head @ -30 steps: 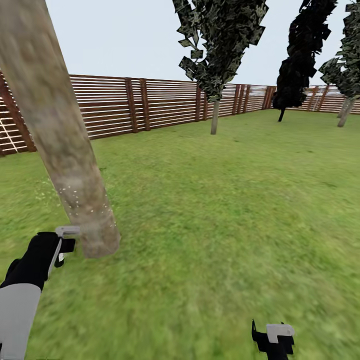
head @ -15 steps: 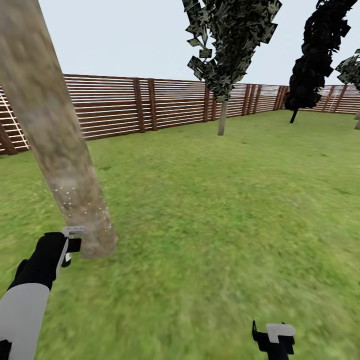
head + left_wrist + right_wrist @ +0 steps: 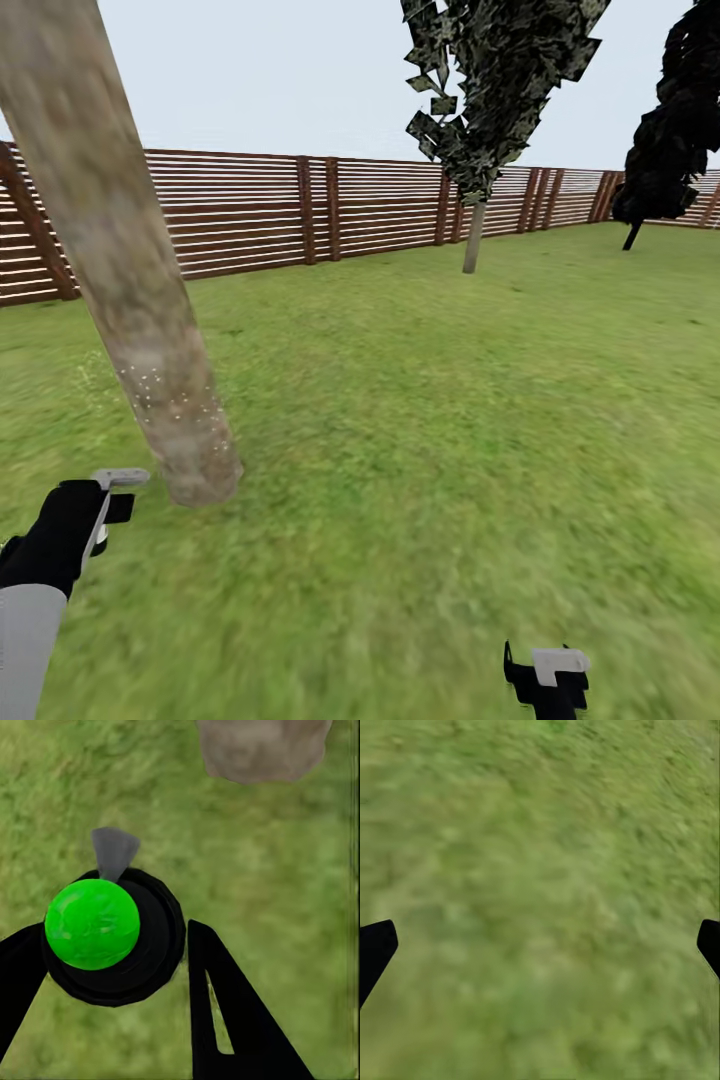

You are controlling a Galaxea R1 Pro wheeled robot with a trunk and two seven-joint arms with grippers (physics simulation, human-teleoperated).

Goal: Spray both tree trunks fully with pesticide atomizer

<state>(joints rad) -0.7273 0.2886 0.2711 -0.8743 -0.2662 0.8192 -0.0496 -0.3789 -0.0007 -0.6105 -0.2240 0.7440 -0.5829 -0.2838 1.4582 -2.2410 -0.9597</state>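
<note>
Fingers [image 3: 225, 1012] of our left gripper [image 3: 112, 945] close around the pesticide atomizer [image 3: 112, 937], its nozzle aimed at the tree trunk [image 3: 150, 330] just beside it. White specks of pesticide [image 3: 165, 395] dot only a low band. We risk uneven cover if our aim drifts onto grass. Our right gripper [image 3: 540, 945] hangs wide open, holding nothing, over the lawn.

No readable text, labels or numbers anywhere.
</note>
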